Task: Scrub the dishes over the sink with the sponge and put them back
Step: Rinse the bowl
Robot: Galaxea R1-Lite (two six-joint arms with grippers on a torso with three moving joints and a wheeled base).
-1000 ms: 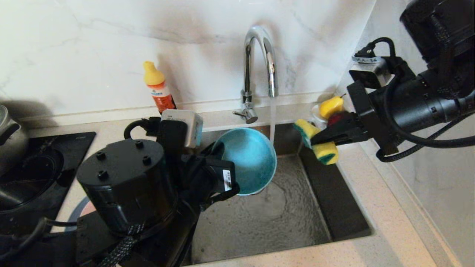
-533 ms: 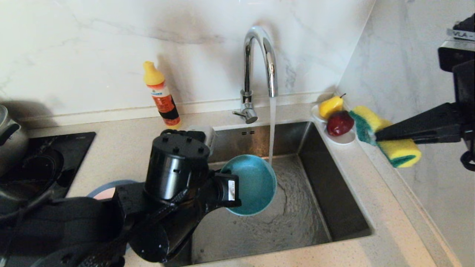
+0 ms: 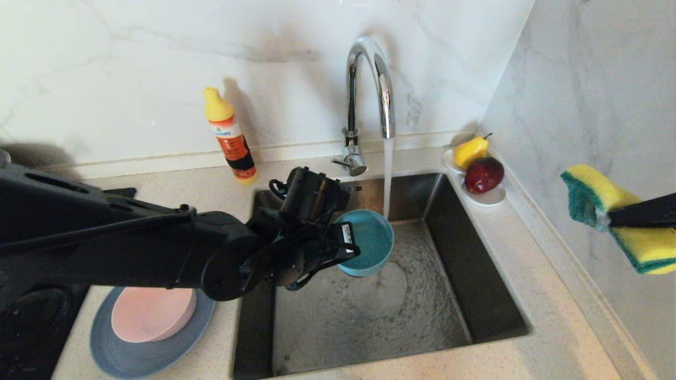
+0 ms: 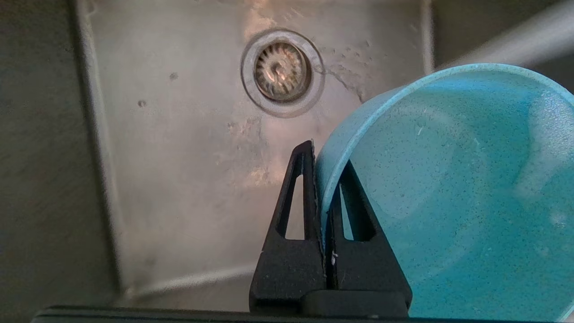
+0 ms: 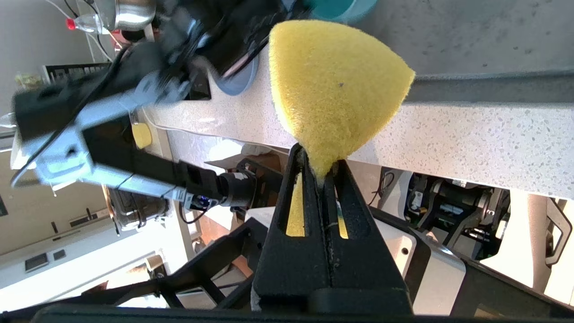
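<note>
Sink [image 3: 478,295]: steel basin, wet floor, round strainer drain [image 4: 281,72] uncovered; water runs from the chrome tap [image 3: 369,89] and falls just beside the teal bowl [image 3: 369,240]

Teal bowl: held over the basin, tilted a little, hollow facing mostly up, nothing in it. Left gripper [image 4: 319,179] clamped on its rim, one finger outside the wall, one inside

Slate-blue plate [image 3: 132,353]: on the counter left of the sink, carrying the pale pink bowl [image 3: 150,314], which is upright with nothing visible inside

White saucer [image 3: 488,196]: back right corner of the counter, holding a red apple [image 3: 483,174] and a yellow pear [image 3: 471,150]

Sponge [image 3: 607,211]: yellow foam, green scouring side, in the air by the right wall, well apart from the sink. Right gripper [image 5: 319,179] pinched tight on its narrow middle

Detergent bottle [image 3: 231,137]: upright by the backsplash, left of the tap

Changes from a second ago: sponge carried from above the sink's right edge out toward the right wall; left arm lowered and swung aside, uncovering plate and pink bowl; teal bowl sits lower in the basin, still beside the stream
</note>
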